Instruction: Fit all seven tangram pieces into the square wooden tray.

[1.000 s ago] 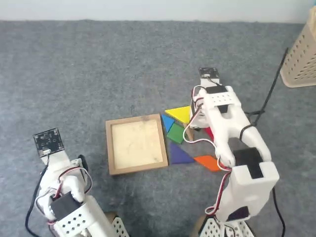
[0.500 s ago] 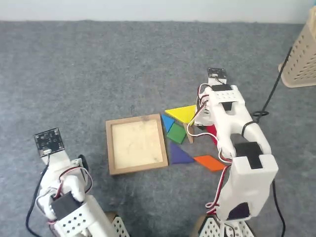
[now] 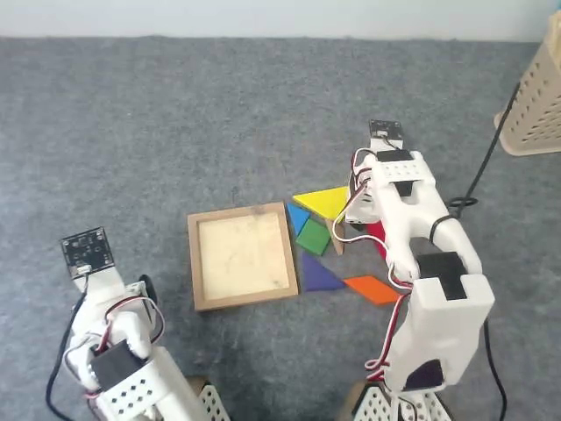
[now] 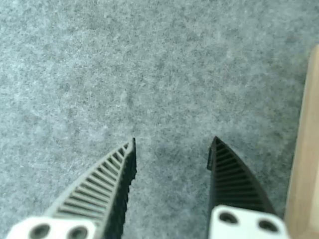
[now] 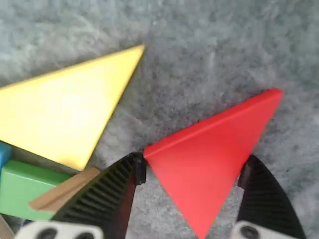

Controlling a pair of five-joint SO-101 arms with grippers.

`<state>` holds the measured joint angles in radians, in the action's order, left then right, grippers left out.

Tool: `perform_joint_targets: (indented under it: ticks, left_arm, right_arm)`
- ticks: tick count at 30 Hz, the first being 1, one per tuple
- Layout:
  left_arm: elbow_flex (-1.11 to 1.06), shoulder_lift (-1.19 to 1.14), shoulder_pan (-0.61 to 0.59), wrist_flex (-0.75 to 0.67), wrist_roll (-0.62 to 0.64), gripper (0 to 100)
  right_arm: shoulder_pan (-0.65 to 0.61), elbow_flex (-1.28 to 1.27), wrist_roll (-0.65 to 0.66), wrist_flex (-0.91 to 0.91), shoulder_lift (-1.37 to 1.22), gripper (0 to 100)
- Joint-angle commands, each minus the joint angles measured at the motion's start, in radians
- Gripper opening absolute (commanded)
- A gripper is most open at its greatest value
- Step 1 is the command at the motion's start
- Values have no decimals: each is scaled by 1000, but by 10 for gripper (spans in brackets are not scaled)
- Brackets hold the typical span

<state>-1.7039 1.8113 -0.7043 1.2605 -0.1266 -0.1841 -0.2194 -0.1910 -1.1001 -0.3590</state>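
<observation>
R tool (image 5: pixel 192 169) stood wide, tips flanking red triangle (image 5: pixel 209 159), which lay flat on worktop (image 3: pixel 131 132) near yellow triangle (image 5: pixel 65 114), long edge spanning the gap, apex pointing back at wrist; L tool (image 4: pixel 172 149) gaped wide over worktop just beside tray (image 3: pixel 194 263).

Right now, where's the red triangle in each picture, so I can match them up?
High view: the red triangle peeks out from under the right arm, right of the green piece.
Right wrist view: it lies between the right gripper fingers.
Left wrist view: carpet beside the tray edge, away from the pieces.
Shared landmark: the yellow triangle, beside the red one.
</observation>
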Motion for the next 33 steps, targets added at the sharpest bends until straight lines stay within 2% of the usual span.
perform_joint_targets:
  ticks: [1, 33]
  left_arm:
    - [19, 11, 3, 3, 9, 225]
    - [19, 11, 3, 3, 9, 225]
  right_arm:
    - [18, 23, -9, 10, 12, 289]
    - [18, 21, 31, -24, 12, 289]
